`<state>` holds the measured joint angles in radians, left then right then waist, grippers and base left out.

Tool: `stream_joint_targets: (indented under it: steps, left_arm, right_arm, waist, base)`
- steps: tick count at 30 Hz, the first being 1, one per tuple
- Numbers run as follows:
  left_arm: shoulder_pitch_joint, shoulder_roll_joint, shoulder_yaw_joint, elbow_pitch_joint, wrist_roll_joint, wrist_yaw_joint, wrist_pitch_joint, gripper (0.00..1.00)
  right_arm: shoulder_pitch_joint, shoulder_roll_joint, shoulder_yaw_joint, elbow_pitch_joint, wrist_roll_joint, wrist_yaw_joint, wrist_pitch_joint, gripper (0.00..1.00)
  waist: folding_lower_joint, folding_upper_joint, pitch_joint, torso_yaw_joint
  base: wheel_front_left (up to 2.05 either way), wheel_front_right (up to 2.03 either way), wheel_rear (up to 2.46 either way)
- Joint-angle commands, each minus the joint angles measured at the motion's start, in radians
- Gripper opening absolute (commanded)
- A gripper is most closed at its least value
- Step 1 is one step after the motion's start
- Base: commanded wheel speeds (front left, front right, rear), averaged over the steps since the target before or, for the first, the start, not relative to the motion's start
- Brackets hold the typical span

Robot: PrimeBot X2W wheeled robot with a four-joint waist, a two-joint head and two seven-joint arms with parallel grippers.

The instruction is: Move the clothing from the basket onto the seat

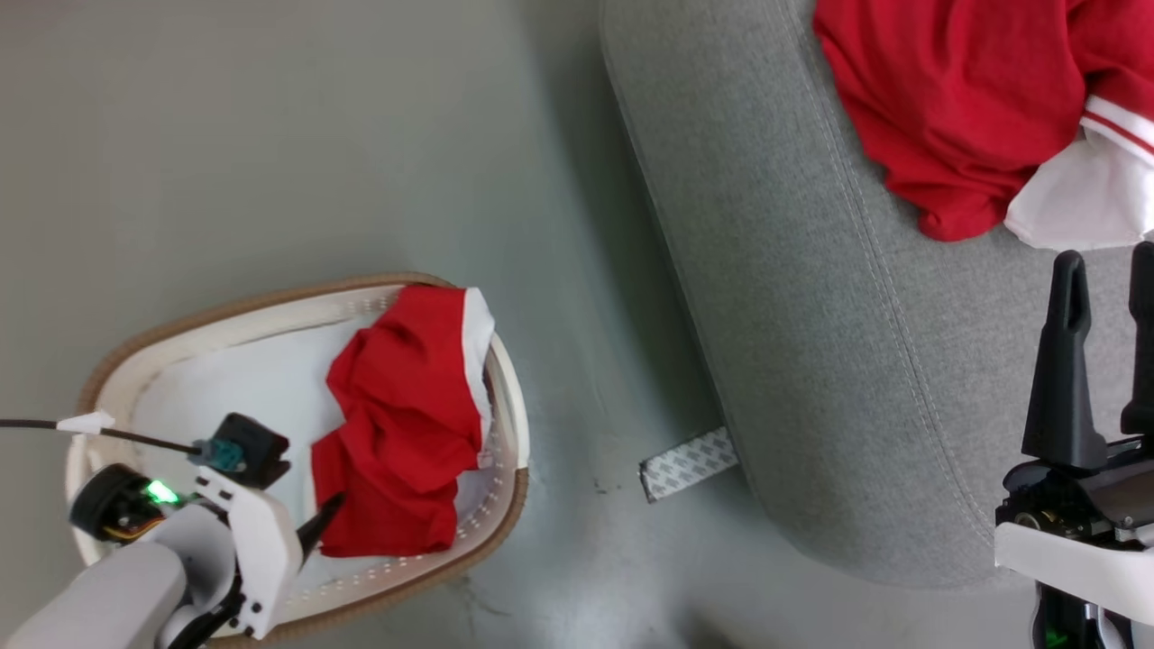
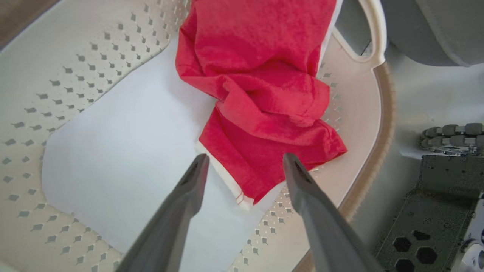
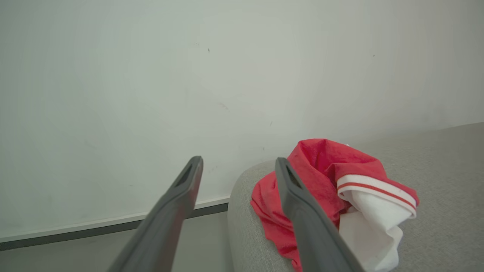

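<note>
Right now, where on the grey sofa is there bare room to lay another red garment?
The seat is bare along its rounded edge nearest the floor, from the piled garment down to the open right gripper. The top right corner in the head view is crowded by that garment. In the basket, the white lining beside the remaining garment is bare.

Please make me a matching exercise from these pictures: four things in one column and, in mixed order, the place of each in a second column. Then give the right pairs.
Things
1. left gripper
2. right gripper
3. white sheet
4. patterned strip

Places
A. on the floor, beside the sofa
B. flat on the bottom of the basket
C. open, above the sofa
D. open, over the red garment in the basket

Pairs: 1-D, 2-C, 3-B, 4-A
</note>
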<state>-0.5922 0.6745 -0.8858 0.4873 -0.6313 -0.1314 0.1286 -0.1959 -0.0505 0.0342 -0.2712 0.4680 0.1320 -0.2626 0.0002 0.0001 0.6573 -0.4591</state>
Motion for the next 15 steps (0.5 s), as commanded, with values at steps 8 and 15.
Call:
stream_joint_targets:
  steps: [8, 15]
  left_arm:
    - [-0.033, 0.043, -0.042, 0.062, -0.018, 0.001, 0.056, 1.0]
    - [-0.059, 0.035, -0.067, 0.108, -0.055, 0.001, 0.138, 1.0]
  right_arm:
    - [0.003, 0.0, 0.012, -0.071, 0.018, -0.002, -0.003, 1.0]
    - [0.022, 0.0, 0.016, -0.094, 0.019, -0.003, -0.003, 1.0]
  waist:
    - [-0.0002, -0.0001, 0.095, -0.075]
    - [-0.0002, -0.0001, 0.12, -0.079]
  base:
    - [0.0, 0.0, 0.0]
    - [0.0, 0.0, 0.0]
